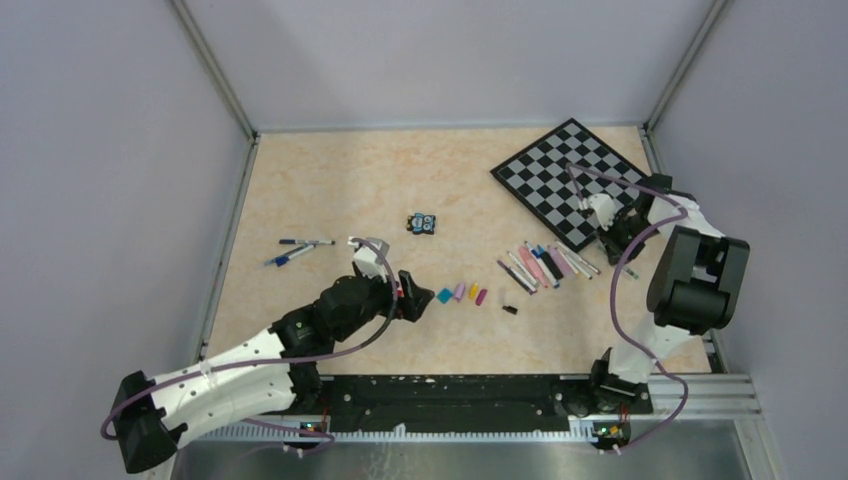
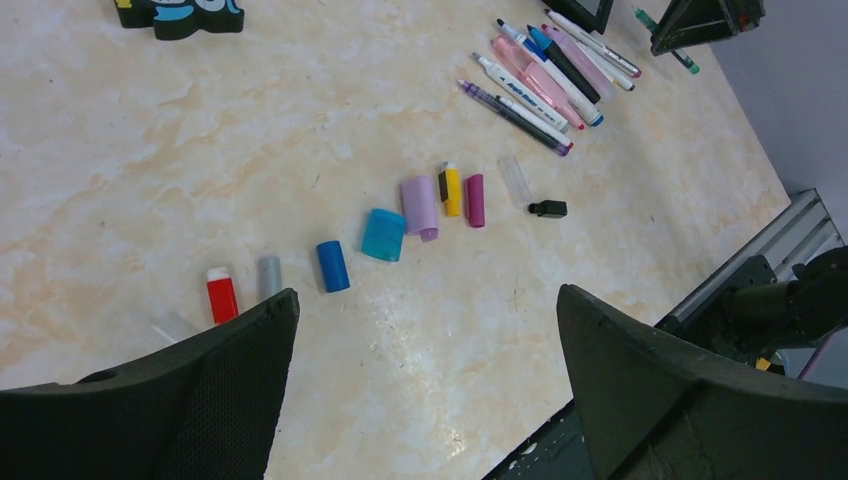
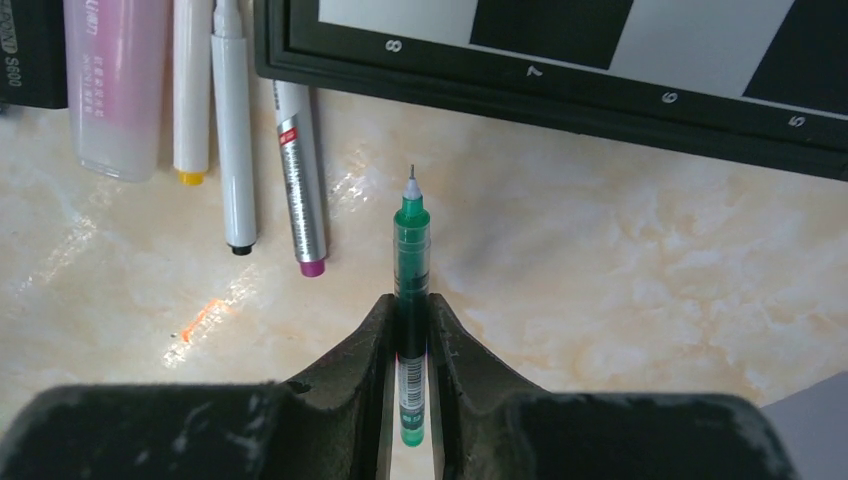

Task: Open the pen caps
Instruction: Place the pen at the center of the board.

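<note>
The pen caps lie in a row in the left wrist view: red, grey, blue, teal, lilac, yellow, magenta, black. Several uncapped pens lie side by side right of them. My left gripper is open and empty, just near of the caps, at the row's left end in the top view. My right gripper is shut on a green pen with its fine tip bare, low over the table by the chessboard.
The chessboard lies at the back right, and its black edge is just beyond the green pen's tip. A small black-blue toy block sits mid-table. Two blue pens lie at the left. Other pens lie left of the right gripper.
</note>
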Controlling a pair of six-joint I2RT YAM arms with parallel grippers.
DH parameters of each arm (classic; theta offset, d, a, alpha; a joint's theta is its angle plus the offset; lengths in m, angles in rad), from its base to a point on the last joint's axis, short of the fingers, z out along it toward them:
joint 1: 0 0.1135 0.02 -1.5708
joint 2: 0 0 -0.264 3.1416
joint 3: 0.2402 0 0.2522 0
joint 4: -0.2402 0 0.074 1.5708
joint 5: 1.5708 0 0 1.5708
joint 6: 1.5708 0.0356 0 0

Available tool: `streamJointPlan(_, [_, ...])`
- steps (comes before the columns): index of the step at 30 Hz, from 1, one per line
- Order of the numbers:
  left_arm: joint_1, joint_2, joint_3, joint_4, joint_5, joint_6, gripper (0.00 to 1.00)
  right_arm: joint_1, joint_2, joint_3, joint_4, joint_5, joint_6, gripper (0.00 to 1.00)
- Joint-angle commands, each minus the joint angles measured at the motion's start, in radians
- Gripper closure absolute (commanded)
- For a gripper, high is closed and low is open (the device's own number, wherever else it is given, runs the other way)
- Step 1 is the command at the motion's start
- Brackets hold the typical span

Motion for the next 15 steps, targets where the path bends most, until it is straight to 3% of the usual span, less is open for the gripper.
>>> streamJointPlan(1, [0.002,-0.035,-0.005,-0.034,-0.029,-0.013,0.01,-0.009,0.052,0.097,-0.058,-0.014,-0.025,0.85])
streamJointPlan(15, [0.003,-0.024,0.006,-0.045,-0.031,-0.011,0.01,0.060,0.086,0.060,-0.016,0.079,-0.019,0.80])
